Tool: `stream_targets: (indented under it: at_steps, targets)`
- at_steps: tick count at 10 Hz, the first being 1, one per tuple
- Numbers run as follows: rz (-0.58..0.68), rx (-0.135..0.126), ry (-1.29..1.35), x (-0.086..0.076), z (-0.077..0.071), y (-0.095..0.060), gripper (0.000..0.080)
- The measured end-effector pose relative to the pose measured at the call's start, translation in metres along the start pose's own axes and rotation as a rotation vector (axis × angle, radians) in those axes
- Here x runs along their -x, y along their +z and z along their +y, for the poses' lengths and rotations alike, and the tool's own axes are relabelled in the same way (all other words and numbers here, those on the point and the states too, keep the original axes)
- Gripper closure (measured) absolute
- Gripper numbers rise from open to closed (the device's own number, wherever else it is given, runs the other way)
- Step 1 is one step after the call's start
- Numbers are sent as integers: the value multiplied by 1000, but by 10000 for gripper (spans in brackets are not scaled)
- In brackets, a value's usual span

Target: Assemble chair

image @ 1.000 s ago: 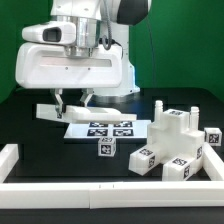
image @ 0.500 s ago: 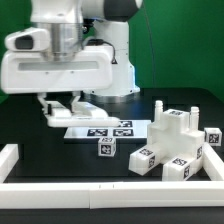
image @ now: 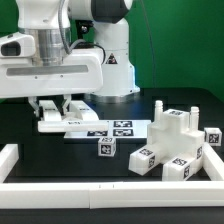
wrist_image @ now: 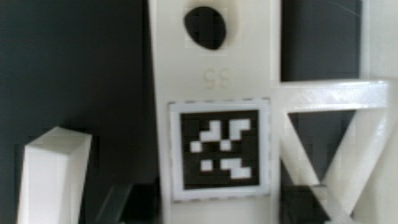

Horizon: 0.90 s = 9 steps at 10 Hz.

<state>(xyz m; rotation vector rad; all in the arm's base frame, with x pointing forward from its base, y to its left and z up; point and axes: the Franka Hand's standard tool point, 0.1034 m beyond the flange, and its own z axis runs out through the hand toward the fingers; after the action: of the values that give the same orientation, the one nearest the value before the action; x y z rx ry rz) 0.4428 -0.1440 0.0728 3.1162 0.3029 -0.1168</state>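
Note:
My gripper (image: 57, 108) is shut on a flat white chair panel (image: 70, 121) and holds it just above the black table, at the exterior view's left. In the wrist view this panel (wrist_image: 217, 90) is a white bar with an oval hole and a square tag, and it runs between my dark fingers (wrist_image: 128, 206). My gripper (wrist_image: 217, 212) closes on the bar's end. The partly built white stepped chair structure (image: 176, 138) stands at the exterior view's right. A small tagged cube (image: 105, 148) sits alone in front of the marker board (image: 108, 128).
A low white border rail (image: 100, 190) runs along the front, with a corner piece (image: 8, 160) at the exterior view's left. The robot's white base (image: 118, 70) stands behind the marker board. A green wall closes the back.
The arm has swung toward the exterior view's left, carrying the white panel with it. The stepped structure and the cube have stayed put.

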Motion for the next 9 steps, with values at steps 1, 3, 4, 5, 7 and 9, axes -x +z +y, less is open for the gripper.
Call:
stream_targets:
  at_steps: [1, 3, 4, 5, 7, 9]
  targets:
    - [-29, -33, 70, 12, 9, 12, 515]
    - [-47, -24, 94, 30, 23, 33, 515]
    - [-62, -27, 107, 38, 27, 44, 515]
    - [-69, -29, 107, 40, 26, 47, 515]
    - [-67, -28, 102, 37, 22, 46, 515]
    - [-68, -28, 102, 37, 22, 46, 515]
